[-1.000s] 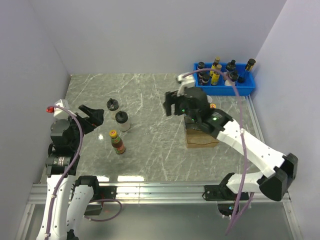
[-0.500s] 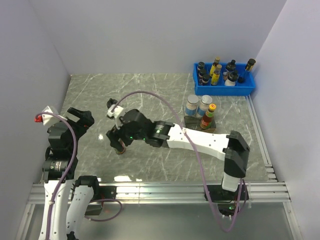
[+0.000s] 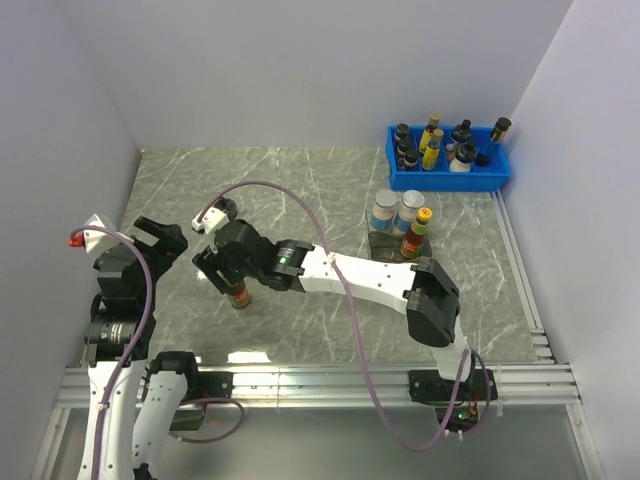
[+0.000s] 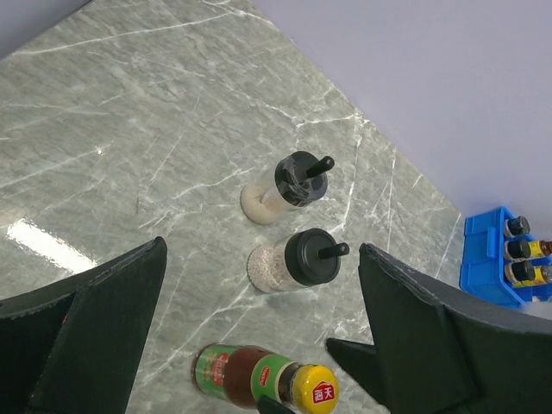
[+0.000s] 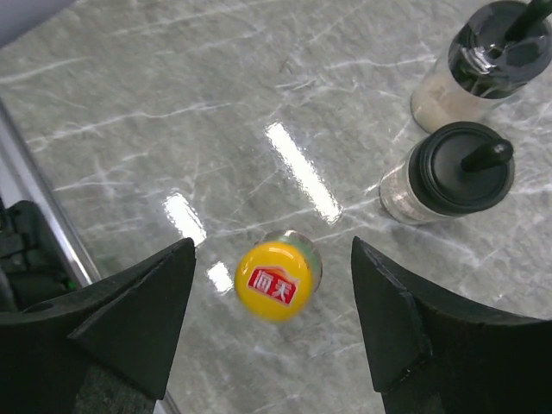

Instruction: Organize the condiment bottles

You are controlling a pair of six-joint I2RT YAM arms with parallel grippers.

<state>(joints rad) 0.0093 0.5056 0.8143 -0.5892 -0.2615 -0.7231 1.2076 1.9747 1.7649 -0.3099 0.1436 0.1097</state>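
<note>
1. Right gripper [image 5: 272,259]: jaws spread wide, holding nothing. It hangs over the near-left table [image 3: 300,190], one finger to each side of a sauce bottle [image 5: 278,280] and clear of it.
2. That bottle stands upright: brown glass, green bands, yellow cap with a red logo.
3. Just beyond it stand two black-capped bottles [image 5: 448,177] [image 5: 483,52], clear-bodied with pale contents.
4. Left gripper [image 4: 261,259]: also wide and empty, at the left edge.
5. Far right: two white jars [image 3: 385,210] [image 3: 408,212] and a second sauce bottle [image 3: 415,236] stand grouped, near a blue bin [image 3: 500,181].
</note>
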